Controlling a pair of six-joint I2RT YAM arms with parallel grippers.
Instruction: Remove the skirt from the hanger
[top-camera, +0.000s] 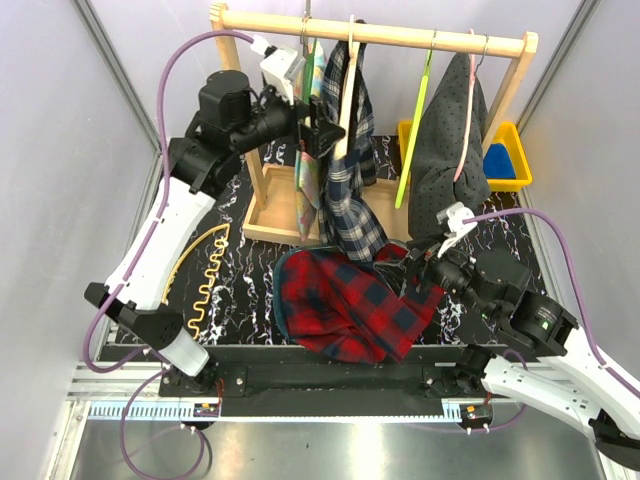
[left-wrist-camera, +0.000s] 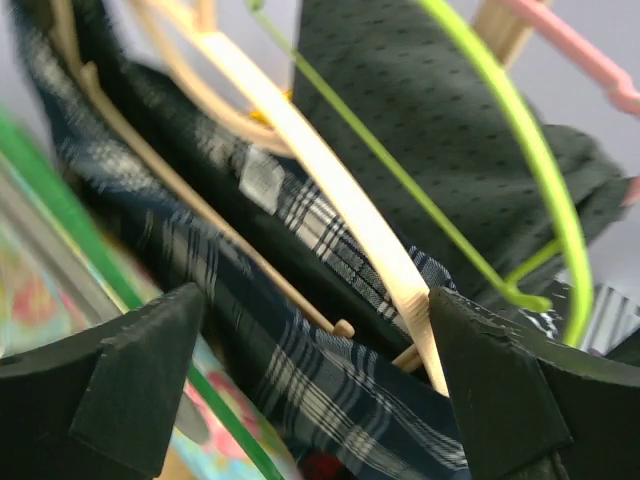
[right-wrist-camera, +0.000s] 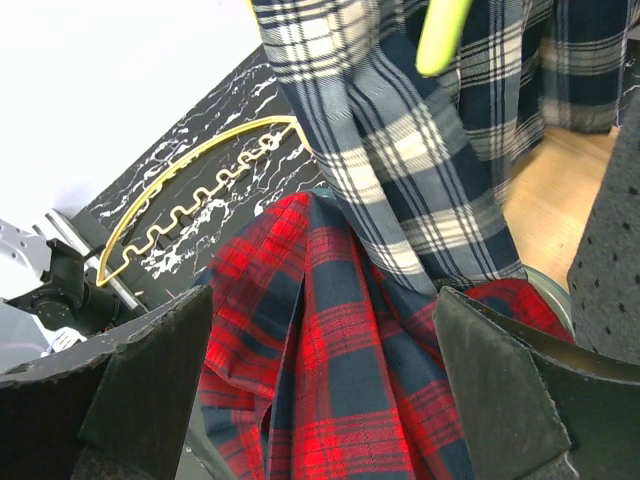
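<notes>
Gaping wide and empty, your left tool (left-wrist-camera: 315, 320) straddles the wooden hanger (left-wrist-camera: 330, 195) and navy plaid skirt (left-wrist-camera: 300, 385). Your right tool (right-wrist-camera: 322, 300), equally open and empty, hovers over a red plaid garment (right-wrist-camera: 330, 400).

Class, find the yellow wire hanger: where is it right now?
In the top view the yellow hanger lies flat on the marbled table, left side, between the left arm and the red plaid cloth.

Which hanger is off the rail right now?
The yellow hanger, lying flat on the black marbled table, left of the red plaid garment. The rest all hang from the wooden rail.
</notes>
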